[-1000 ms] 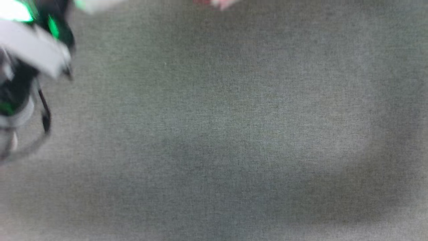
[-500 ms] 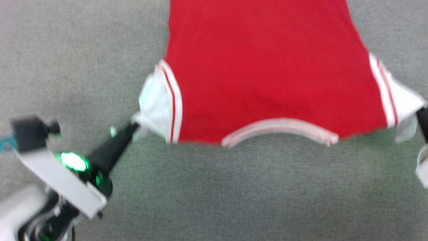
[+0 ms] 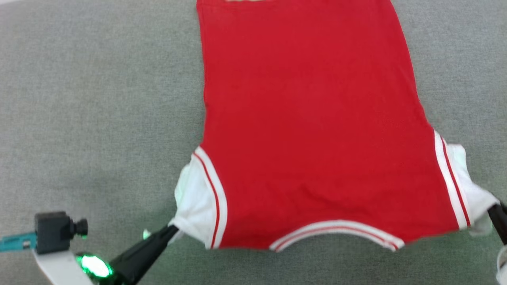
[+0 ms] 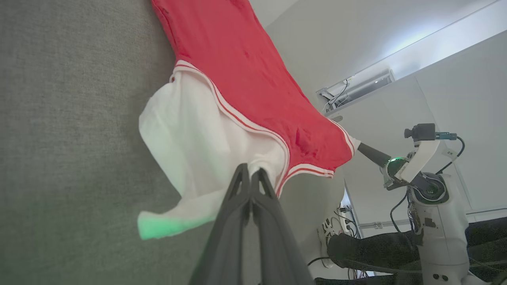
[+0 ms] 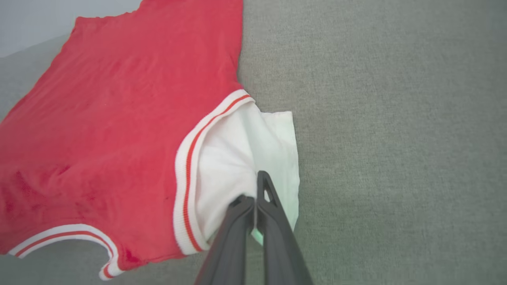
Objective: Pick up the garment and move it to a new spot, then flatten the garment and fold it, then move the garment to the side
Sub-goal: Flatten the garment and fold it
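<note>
While sleeve-held, garment [image 3: 309, 130] spread between left claw [image 3: 171, 230] and right claw [image 3: 494, 210].

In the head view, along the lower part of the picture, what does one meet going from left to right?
Small black wrist camera → left gripper with dark jaws → white short sleeve → red fabric body of the jersey garment → second white short sleeve → right gripper.

No lettering or numbers to read right now: the red jersey with white short sleeves [image 3: 309, 130] shows only plain cloth.
</note>
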